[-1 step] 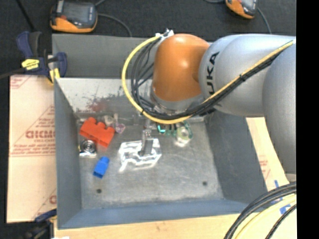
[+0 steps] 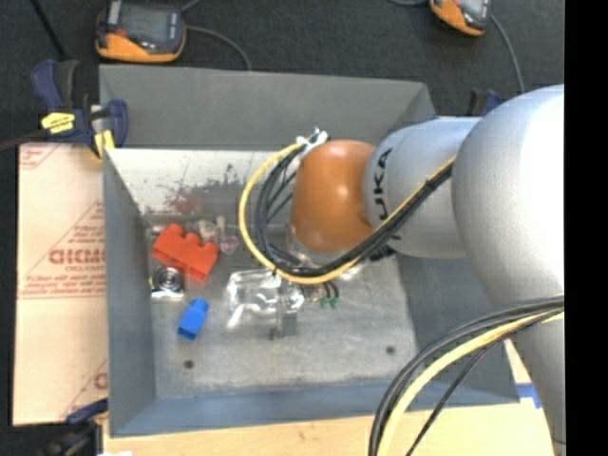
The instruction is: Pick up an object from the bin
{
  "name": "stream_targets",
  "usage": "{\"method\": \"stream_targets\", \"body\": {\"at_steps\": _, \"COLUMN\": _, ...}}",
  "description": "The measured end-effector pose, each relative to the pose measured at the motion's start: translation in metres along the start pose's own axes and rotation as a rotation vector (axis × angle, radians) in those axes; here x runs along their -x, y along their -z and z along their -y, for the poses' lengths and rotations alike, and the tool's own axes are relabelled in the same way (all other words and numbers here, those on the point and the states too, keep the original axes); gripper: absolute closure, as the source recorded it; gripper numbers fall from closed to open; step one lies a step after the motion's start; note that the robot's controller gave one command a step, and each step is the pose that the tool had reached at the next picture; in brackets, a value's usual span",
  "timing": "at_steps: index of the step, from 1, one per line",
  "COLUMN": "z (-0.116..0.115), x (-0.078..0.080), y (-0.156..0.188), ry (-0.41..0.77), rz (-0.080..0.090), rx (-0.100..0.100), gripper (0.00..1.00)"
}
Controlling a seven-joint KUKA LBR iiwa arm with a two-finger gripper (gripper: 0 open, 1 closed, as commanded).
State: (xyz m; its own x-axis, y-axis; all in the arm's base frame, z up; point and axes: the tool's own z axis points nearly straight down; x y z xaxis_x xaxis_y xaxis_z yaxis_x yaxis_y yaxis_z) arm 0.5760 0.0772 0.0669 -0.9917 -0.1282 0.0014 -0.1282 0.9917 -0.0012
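Just left of the gripper [image 2: 281, 313], close against it, a clear plastic piece [image 2: 245, 297] lies on the bin [image 2: 332, 350] floor, likeliest to be picked, with a blue block [image 2: 193, 318] and an orange brick [image 2: 183, 252] farther left; I cannot tell whether the gripper is spread or closed.

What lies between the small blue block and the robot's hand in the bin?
A clear plastic piece lies between the blue block and the hand, close beside the hand, as the camera view shows.
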Motion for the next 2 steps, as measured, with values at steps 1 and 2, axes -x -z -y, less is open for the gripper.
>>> {"method": "stream_targets", "body": {"at_steps": 1, "z": -0.003, "x": 0.003, "y": 0.036, "ry": -0.006, "rz": 0.009, "rx": 0.002, "gripper": 0.00}}
{"method": "stream_targets", "body": {"at_steps": 2, "z": 0.010, "x": 0.008, "y": 0.034, "ry": -0.129, "rz": 0.009, "rx": 0.002, "gripper": 0.00}}
